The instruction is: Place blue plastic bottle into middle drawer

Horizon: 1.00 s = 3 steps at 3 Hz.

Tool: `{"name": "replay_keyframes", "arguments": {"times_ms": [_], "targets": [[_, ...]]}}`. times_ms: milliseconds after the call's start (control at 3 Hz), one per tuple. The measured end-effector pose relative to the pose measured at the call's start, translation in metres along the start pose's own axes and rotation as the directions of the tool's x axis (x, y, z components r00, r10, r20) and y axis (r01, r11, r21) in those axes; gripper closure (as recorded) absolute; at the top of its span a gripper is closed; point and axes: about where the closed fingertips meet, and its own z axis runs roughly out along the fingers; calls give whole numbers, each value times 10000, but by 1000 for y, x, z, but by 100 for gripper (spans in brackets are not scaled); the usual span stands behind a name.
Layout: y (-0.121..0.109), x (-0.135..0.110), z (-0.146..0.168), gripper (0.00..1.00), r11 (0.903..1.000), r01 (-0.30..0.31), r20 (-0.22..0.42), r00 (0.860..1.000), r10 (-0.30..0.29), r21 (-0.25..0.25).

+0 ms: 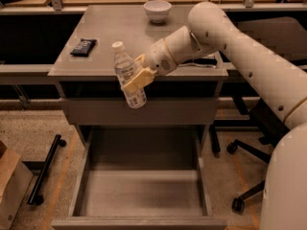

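The blue plastic bottle (128, 75) is clear with a white cap and a pale label. It hangs tilted in front of the cabinet's front edge, cap up and to the left. My gripper (136, 78) is shut on the bottle around its middle, with yellowish fingers (140, 76) against the label. The middle drawer (142, 190) is pulled open below, a deep grey drawer with a bare flat floor. The bottle is above the drawer's back part, well over its floor.
A white bowl (157, 9) stands at the back of the cabinet top. A dark flat packet (83, 46) lies at the top's left. A shut grey drawer front (139, 112) sits above the open drawer. An office chair base (244, 150) stands right, a black bar (45, 169) and a brown box (9, 186) left.
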Motion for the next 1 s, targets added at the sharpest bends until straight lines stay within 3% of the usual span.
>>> {"name": "replay_keyframes", "arguments": {"times_ms": [667,1000], "targets": [[58,61,60,100,9974,-61,515,9986,98,-715],[58,61,60,100,9974,-56,518,9986,93,-712]]}}
